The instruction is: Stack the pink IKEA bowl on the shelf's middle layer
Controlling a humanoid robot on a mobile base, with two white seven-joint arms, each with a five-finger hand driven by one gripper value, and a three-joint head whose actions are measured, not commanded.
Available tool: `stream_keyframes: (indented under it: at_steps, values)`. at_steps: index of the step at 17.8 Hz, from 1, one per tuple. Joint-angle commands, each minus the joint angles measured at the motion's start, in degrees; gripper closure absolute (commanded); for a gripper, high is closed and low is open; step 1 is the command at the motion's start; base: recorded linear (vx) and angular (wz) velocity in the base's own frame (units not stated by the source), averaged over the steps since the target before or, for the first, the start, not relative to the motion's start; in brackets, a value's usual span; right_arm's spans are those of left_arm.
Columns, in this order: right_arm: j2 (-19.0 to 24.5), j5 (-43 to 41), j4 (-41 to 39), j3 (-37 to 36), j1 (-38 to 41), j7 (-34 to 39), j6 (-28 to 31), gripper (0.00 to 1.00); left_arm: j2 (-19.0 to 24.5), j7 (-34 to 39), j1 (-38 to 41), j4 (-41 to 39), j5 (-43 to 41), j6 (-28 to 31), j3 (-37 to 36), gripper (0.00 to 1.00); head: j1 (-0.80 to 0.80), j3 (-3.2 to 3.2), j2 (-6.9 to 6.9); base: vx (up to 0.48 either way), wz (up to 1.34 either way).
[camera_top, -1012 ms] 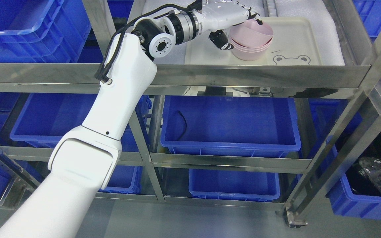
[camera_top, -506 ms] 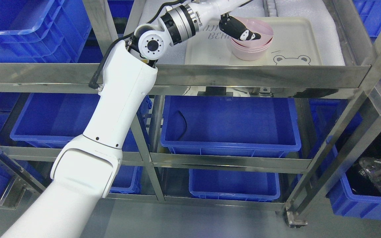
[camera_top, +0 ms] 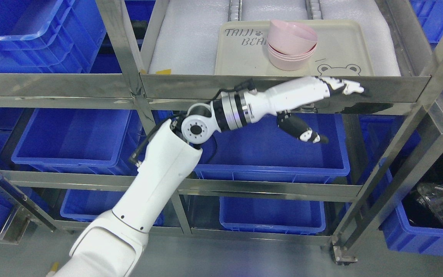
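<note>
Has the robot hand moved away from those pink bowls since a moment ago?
Yes. The left robot hand has pulled back from the pink bowls on the tray to in front of the steel shelf rail, open and empty.

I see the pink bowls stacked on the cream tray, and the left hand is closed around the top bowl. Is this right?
Not quite. The pink bowls are stacked on the cream tray, but the left hand holds nothing: in the head view it hangs in front of the shelf rail below the tray, fingers spread, clear of the top bowl.
</note>
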Motion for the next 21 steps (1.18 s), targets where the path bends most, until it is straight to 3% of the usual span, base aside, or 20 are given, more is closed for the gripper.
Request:
stream_keyframes:
  at_steps: [1, 8, 9, 12, 14, 17, 21]
  values:
    - [-1.0, 0.0, -1.0, 0.0, 1.32, 0.01, 0.02, 0.0, 0.99, -1.18, 16.71, -7.99, 1.41, -1.33, -4.12, 0.13, 0.0, 0.0, 0.0, 0.0, 0.0]
    - [-1.0, 0.0, -1.0, 0.0, 1.32, 0.01, 0.02, 0.0, 0.99, 0.82, 36.05, -3.88, 1.23, -1.42, 4.4, 0.09, 0.0, 0.0, 0.0, 0.0, 0.0]
    - [-1.0, 0.0, -1.0, 0.0, 1.32, 0.01, 0.02, 0.0, 0.99, 3.88, 37.29, -2.56, 1.32, -1.25, 5.81, 0.09, 0.0, 0.0, 0.0, 0.0, 0.0]
    - [-1.0, 0.0, -1.0, 0.0, 1.32, 0.01, 0.02, 0.0, 0.99, 28.17, 38.97, 0.09, 1.32, 2.25, 8.46, 0.09, 0.0, 0.0, 0.0, 0.0, 0.0]
    - [-1.0, 0.0, -1.0, 0.0, 1.32, 0.01, 0.02, 0.0, 0.99, 39.8, 38.97, -0.43, 1.58, 7.16, 8.38, 0.09, 0.0, 0.0, 0.0, 0.0, 0.0]
    - [-1.0, 0.0, -1.0, 0.0, 1.32, 0.01, 0.02, 0.0, 0.99, 41.88, 38.97, -2.53, 4.03, 12.37, 8.46, 0.08, 0.0, 0.0, 0.0, 0.0, 0.0]
    - [-1.0, 0.0, -1.0, 0.0, 1.32, 0.01, 0.02, 0.0, 0.99, 41.97, 38.97, -4.57, 6.86, 15.01, 11.53, 0.08, 0.0, 0.0, 0.0, 0.0, 0.0]
